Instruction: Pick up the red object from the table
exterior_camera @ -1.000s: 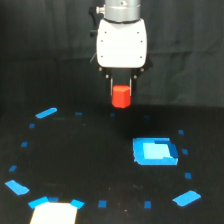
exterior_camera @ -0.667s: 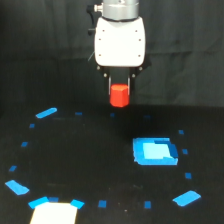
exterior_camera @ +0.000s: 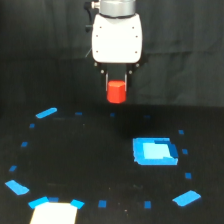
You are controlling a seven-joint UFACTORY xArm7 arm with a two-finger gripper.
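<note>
— Red object (exterior_camera: 116, 92): where is it?
— Clamped between the fingers of the gripper (exterior_camera: 116, 87), hanging clear above the black surface (exterior_camera: 100, 165).
— Which way does it point?
— Upright; it looks stubby, flat top facing the gripper, so I can't name a long axis.

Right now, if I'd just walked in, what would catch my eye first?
Probably the red object, gripped between the fingers of the white gripper and hanging in the air above the black table. Next, the large blue square patch toward the exterior view's right, and a bright white sheet at the bottom left edge.
</note>
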